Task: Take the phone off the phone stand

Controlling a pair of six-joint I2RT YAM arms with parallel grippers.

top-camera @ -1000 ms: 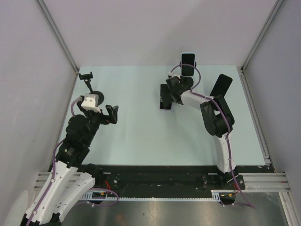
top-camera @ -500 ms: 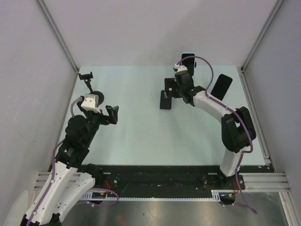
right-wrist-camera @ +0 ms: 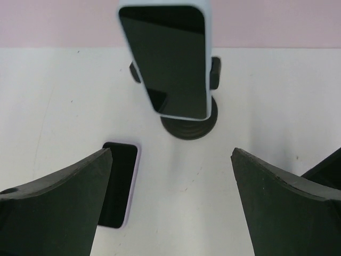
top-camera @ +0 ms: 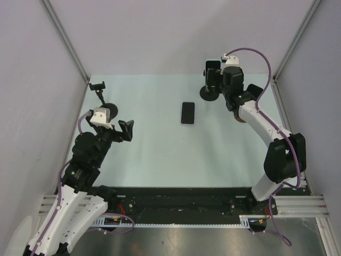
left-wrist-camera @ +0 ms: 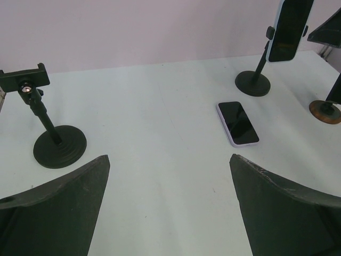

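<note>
A light-blue-cased phone (right-wrist-camera: pixel 168 58) stands upright, clamped in a black phone stand (right-wrist-camera: pixel 189 125) at the back right of the table; it also shows in the top view (top-camera: pixel 212 66) and the left wrist view (left-wrist-camera: pixel 287 26). My right gripper (right-wrist-camera: pixel 171 154) is open and empty, just in front of that phone with its fingers (right-wrist-camera: pixel 64 202) short of it; in the top view the right gripper (top-camera: pixel 214 81) is beside the stand. My left gripper (left-wrist-camera: pixel 169 160) is open and empty, far off at the left (top-camera: pixel 126 129).
A second phone in a lilac case (top-camera: pixel 187 112) lies flat, screen up, mid-table (left-wrist-camera: pixel 238 122). An empty black stand (left-wrist-camera: pixel 24 80) stands at the far left (top-camera: pixel 97 85). Another stand with a brown base (left-wrist-camera: pixel 326 112) is at the right, behind my right arm.
My right arm has swung from over the flat phone up and back to the right, to the clamped phone. The flat phone now lies uncovered. The left arm has not moved.
</note>
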